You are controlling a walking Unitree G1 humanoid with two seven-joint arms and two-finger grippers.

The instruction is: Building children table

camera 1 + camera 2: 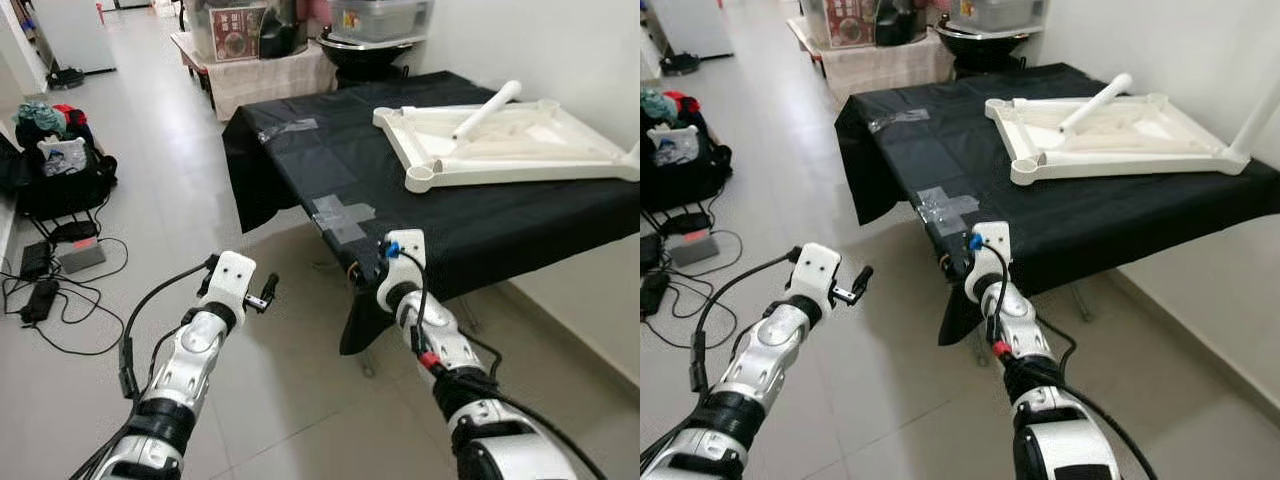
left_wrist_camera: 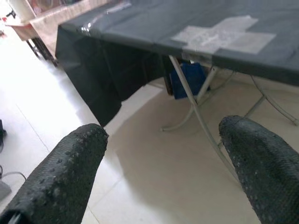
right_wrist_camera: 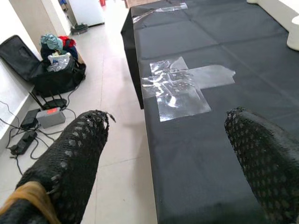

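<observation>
Landmark: folding table (image 1: 520,225) draped in black cloth, patched near its front edge with clear tape (image 3: 180,88).

White children table (image 1: 500,140), upside down, lies on the cloth toward the far side from the robot, close to the wall. One white leg (image 1: 487,108) rests loose and slanted across its frame (not socketed, as far as can be seen).

Right gripper (image 3: 168,154) hovers over the front edge of the folding table, just short of the tape; fingers (image 3: 261,158) wide apart, nothing between them.

Left gripper (image 2: 163,163) is off the table's near corner, above bare floor, a little higher than the table top; its jaws too stand spread, holding nothing.

Well away from the table, by the opposite wall: a black bag (image 1: 60,180) with clothes on it, cables (image 1: 60,300) on the floor.
</observation>
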